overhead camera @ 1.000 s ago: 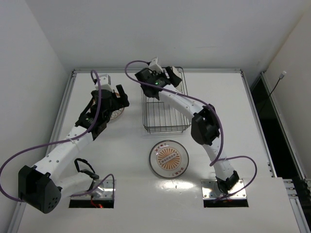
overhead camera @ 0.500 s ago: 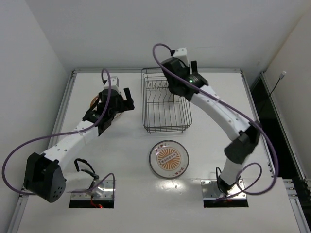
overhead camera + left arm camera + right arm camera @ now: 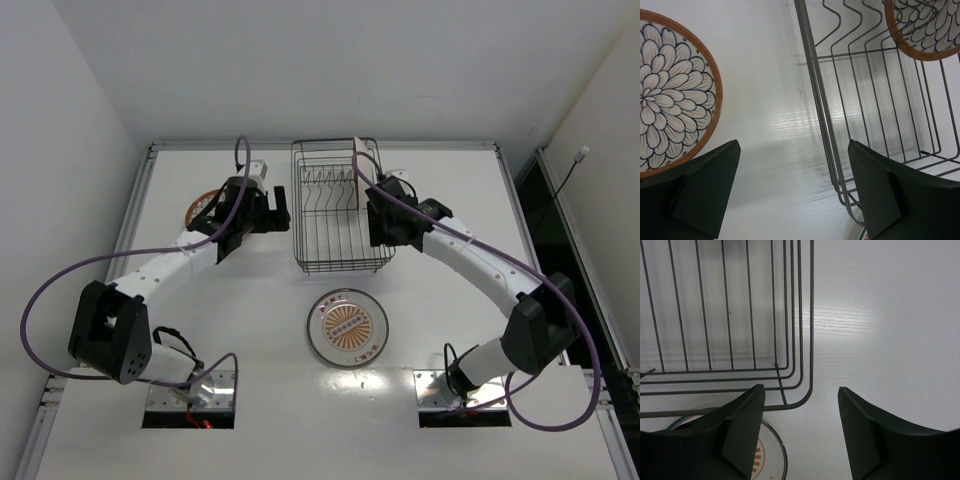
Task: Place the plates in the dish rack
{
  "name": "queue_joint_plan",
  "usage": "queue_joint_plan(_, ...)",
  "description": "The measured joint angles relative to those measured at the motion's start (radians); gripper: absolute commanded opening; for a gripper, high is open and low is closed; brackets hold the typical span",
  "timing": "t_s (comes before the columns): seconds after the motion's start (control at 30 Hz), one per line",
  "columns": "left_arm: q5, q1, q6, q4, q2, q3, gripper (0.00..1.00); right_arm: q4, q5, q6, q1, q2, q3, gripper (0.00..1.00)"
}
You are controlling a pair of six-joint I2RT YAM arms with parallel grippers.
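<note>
White table (image 3: pixel 260 300) carries the dish rack (image 3: pixel 340 225), with one plate (image 3: pixel 356 160) upright inside it. Left gripper (image 3: pixel 794 150) and right gripper (image 3: pixel 801 390) have jaws apart, empty.

High overhead view; close downward wrist views; dish rack (image 3: pixel 330 240) in all three.

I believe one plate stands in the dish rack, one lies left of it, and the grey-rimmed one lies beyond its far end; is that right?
No: the top view shows the grey-rimmed plate lying off the near end of the dish rack, not the far end. The rest is right.
</note>
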Motion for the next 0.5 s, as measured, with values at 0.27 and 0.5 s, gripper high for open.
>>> queue_joint_plan(0.27, -0.107, 0.001, -0.002, -0.032, 0.006, 0.011, 0.90, 0.089, -0.086, 0.032, -0.060, -0.028, -0.150, 0.41)
queue_joint_plan(0.5, -0.215, 0.001, -0.008, -0.085, 0.077, 0.043, 0.91, 0.207, -0.211, 0.048, -0.114, -0.028, -0.246, 0.13)
